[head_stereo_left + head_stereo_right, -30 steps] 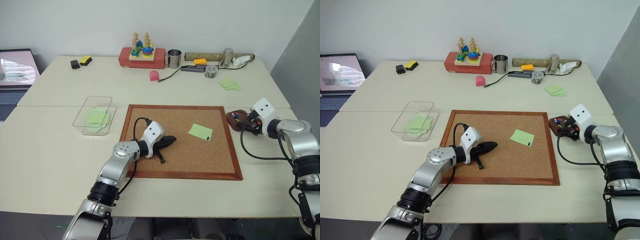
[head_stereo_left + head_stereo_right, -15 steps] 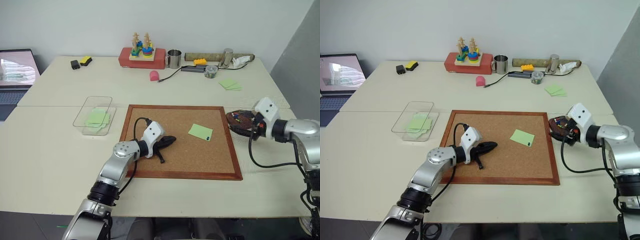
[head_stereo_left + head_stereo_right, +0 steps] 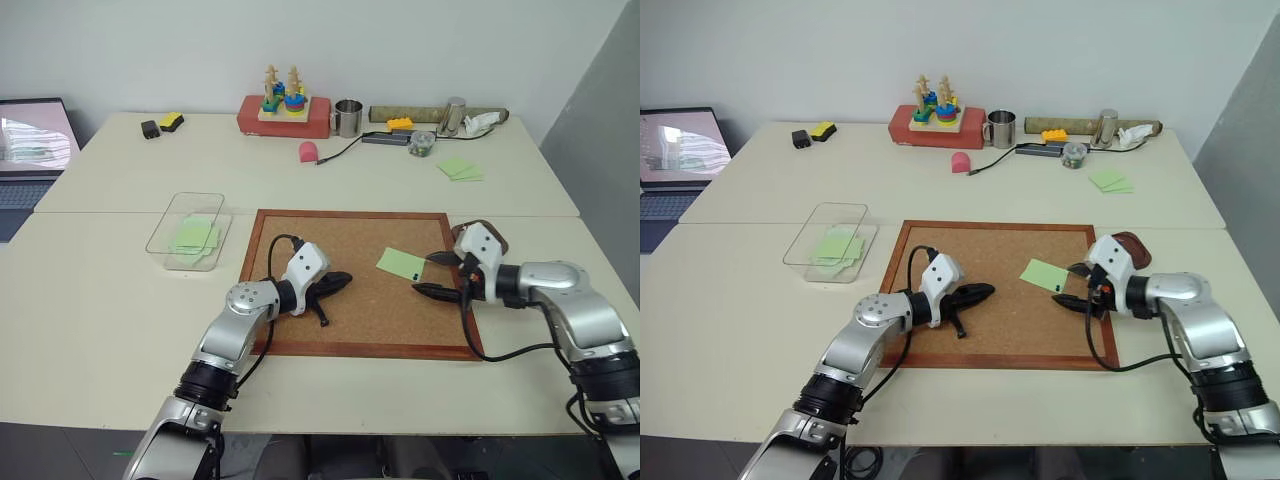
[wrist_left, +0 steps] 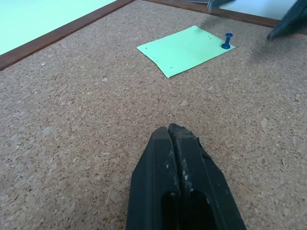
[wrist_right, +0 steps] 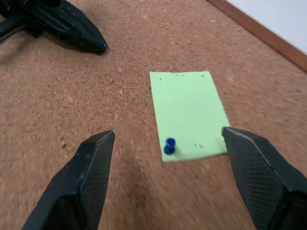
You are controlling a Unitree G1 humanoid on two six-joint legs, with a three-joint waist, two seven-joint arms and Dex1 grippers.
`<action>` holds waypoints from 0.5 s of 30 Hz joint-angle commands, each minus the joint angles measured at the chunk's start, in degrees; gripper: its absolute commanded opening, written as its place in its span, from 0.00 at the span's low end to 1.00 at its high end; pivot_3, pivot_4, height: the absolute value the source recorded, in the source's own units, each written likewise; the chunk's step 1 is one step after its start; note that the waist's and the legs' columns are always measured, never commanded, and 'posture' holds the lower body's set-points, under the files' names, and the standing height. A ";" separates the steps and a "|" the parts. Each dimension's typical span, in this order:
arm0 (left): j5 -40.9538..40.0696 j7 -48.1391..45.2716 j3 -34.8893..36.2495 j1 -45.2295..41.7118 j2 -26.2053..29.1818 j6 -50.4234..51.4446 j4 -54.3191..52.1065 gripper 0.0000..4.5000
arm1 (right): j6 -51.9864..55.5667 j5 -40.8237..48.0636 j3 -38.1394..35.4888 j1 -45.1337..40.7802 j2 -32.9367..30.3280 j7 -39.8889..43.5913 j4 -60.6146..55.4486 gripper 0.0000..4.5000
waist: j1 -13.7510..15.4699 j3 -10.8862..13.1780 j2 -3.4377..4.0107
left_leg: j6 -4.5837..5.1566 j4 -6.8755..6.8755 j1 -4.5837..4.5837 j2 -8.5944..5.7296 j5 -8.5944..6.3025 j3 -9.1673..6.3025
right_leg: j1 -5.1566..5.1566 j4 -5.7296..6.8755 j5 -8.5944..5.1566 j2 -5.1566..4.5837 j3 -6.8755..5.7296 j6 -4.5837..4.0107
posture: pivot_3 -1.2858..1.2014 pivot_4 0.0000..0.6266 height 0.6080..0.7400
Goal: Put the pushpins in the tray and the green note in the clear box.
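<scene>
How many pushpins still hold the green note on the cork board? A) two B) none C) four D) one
D: a single blue pushpin stands at one corner of the green note on the cork board; the other corners show only small pin marks.

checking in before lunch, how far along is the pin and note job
Partly done. One blue pushpin still pins the green note to the cork board. The open right claw faces that pin; the left claw rests shut. Left: pin to the tray, note to the clear box.
</scene>
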 commanded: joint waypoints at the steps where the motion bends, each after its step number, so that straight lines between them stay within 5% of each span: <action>1: 1.33 -1.30 -2.31 2.21 0.69 1.39 2.01 0.00 | -2.40 -1.03 0.39 -2.45 0.45 0.13 1.80 0.83 | 0.00 0.00 0.00 | 0.00 0.00 0.00 0.00 0.00 0.00 | 0.00 -0.01 0.00 0.00 0.00 0.00 | 0.52 0.24 1.00; 5: 1.27 -1.20 -2.24 2.36 0.74 1.45 1.88 0.00 | -3.44 -1.26 0.44 -2.96 0.50 0.60 3.65 0.83 | -0.01 0.00 0.00 | 0.00 0.00 0.01 0.00 0.00 -0.01 | 0.00 0.00 0.00 0.00 -0.01 0.00 | 0.52 0.24 1.00; 15: 1.21 -1.10 -2.28 2.70 0.71 1.67 1.46 0.00 | -3.96 -1.36 -0.25 -2.57 0.32 1.35 4.52 0.35 | -0.03 0.00 0.00 | 0.00 -0.01 0.01 0.00 0.00 0.00 | 0.00 0.00 0.00 0.00 0.00 0.00 | 0.52 0.24 1.00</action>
